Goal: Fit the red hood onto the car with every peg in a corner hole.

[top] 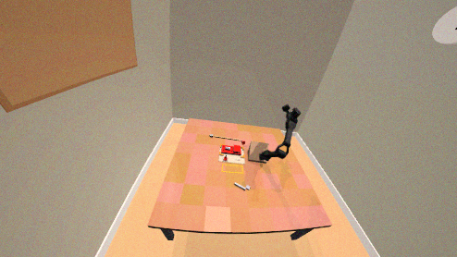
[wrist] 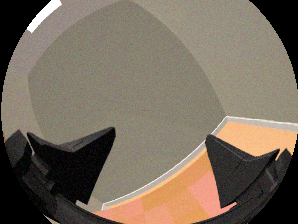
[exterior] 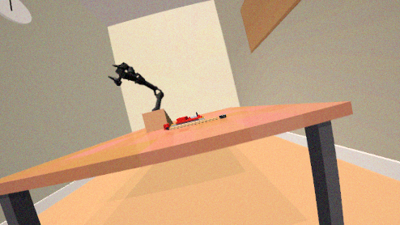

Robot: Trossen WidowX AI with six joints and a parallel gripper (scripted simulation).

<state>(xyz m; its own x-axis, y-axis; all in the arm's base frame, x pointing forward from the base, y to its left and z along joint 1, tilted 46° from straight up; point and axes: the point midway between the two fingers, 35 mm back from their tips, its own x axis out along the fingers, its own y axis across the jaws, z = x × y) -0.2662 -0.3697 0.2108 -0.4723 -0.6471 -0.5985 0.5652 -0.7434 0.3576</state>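
Observation:
The toy car [top: 231, 150] [exterior: 189, 119] is a small red shape at a pale plate. It has a raised red block at one end and a grey-white patch at the other. No separate red hood shows elsewhere on the table; whether the hood is on the car, and how the pegs and holes stand, is too small to tell. A yellow outlined rectangle [top: 233, 172] in front of the plate holds no hood. My gripper [top: 290, 110] [exterior: 112, 71] [wrist: 162, 136] is open and empty, raised high above the table and well away from the car.
A pale plate [top: 236, 159] lies before the car, with a small red-and-dark piece [top: 225, 158] on it. A thin rod [top: 227, 138] lies behind the car. A white tool [top: 240, 186] lies nearer the front. A brown box [top: 255, 150] [exterior: 155, 120] stands at the arm's base.

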